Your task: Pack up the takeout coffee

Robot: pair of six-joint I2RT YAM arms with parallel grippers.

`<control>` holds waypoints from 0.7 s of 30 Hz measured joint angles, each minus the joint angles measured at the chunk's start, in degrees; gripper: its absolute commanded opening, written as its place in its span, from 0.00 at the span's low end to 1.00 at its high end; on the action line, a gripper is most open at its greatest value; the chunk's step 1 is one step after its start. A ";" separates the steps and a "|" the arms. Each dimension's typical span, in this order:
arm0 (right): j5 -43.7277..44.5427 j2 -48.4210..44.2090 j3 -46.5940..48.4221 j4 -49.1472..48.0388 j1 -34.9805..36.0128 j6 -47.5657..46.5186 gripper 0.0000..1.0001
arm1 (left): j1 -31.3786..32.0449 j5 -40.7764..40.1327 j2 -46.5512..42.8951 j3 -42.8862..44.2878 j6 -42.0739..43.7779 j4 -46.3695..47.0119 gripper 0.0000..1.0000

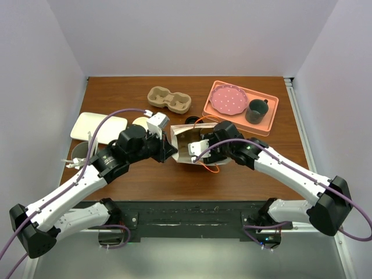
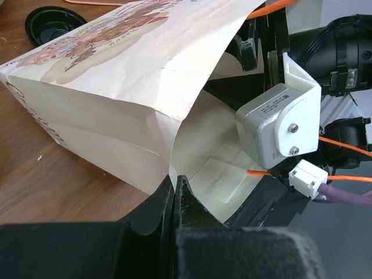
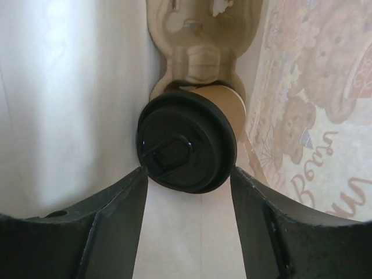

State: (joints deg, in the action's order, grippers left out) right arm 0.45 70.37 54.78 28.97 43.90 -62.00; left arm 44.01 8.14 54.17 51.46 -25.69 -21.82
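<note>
The left gripper point(image 2: 175, 192) clamps the rim of an upright paper bag point(image 2: 110, 104), the right gripper point(image 3: 189, 177) spread-fingered either side of the black-lidded takeout coffee point(image 3: 186, 139) lying inside

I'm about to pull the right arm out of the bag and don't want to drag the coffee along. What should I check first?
1. Is the takeout coffee inside the paper bag? Ok, bag walls surround it.
2. Is the black lid on? Ok.
3. Is the right gripper free of the coffee? Cannot tell. Its fingers flank the lid and contact is unclear.
4. Is the left gripper pinching the bag's edge? Ok, it is shut on the paper.
5. Is the bag upright? Ok, it stands upright on the table.
</note>
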 measured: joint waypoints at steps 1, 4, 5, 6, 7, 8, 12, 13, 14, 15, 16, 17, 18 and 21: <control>-0.17 0.24 0.33 0.24 -0.09 0.00 0.53 | 0.00 0.04 -0.04 -0.07 0.07 0.02 0.00; -1.46 1.38 1.38 0.15 -0.26 0.02 0.47 | 0.00 0.24 -0.15 -0.44 0.72 0.02 0.00; -1.70 1.49 1.44 0.07 -0.31 0.02 0.47 | 0.00 0.35 -0.15 -0.52 0.98 -0.02 0.00; -2.14 1.51 1.44 -0.11 -0.33 0.15 0.47 | 0.00 0.44 -0.15 -0.59 1.29 0.00 0.00; -2.49 1.49 1.44 -0.24 -0.33 0.17 0.48 | 0.00 0.46 -0.15 -0.61 1.40 -0.02 0.00; -2.93 1.49 1.44 -0.39 -0.33 0.24 0.51 | 0.00 0.48 -0.15 -0.61 1.49 0.02 0.00; -3.21 1.49 1.46 -0.42 -0.37 0.50 0.56 | 0.00 0.68 -0.20 -1.14 1.92 0.79 0.00; -3.21 1.49 1.51 -0.33 -0.37 0.50 0.57 | 0.00 0.66 -0.20 -1.27 2.14 0.90 0.00; -3.21 1.49 1.60 -0.26 -0.37 0.50 0.60 | 0.00 0.68 -0.20 -1.46 2.32 1.11 0.00; -3.19 1.51 1.75 -0.15 -0.37 0.48 0.61 | 0.00 0.68 -0.20 -1.55 2.47 1.16 0.00; -3.17 1.53 2.14 0.24 -0.37 0.37 0.62 | 0.00 0.68 -0.20 -1.57 2.60 1.18 0.00; -3.08 1.57 2.62 0.50 -0.37 0.33 0.64 | 0.00 0.68 -0.20 -1.57 2.78 1.22 0.00; -2.99 1.57 3.15 0.61 -0.37 0.17 0.64 | 0.00 0.68 -0.20 -1.57 2.80 1.27 0.00; -2.93 1.79 4.63 0.74 -0.37 -0.48 0.66 | 0.00 0.70 -0.20 -1.62 2.86 1.38 0.00</control>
State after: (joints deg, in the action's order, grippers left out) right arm -2.48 72.16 59.42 29.71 43.53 -62.48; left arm 44.01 8.84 53.98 49.84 -22.83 -20.45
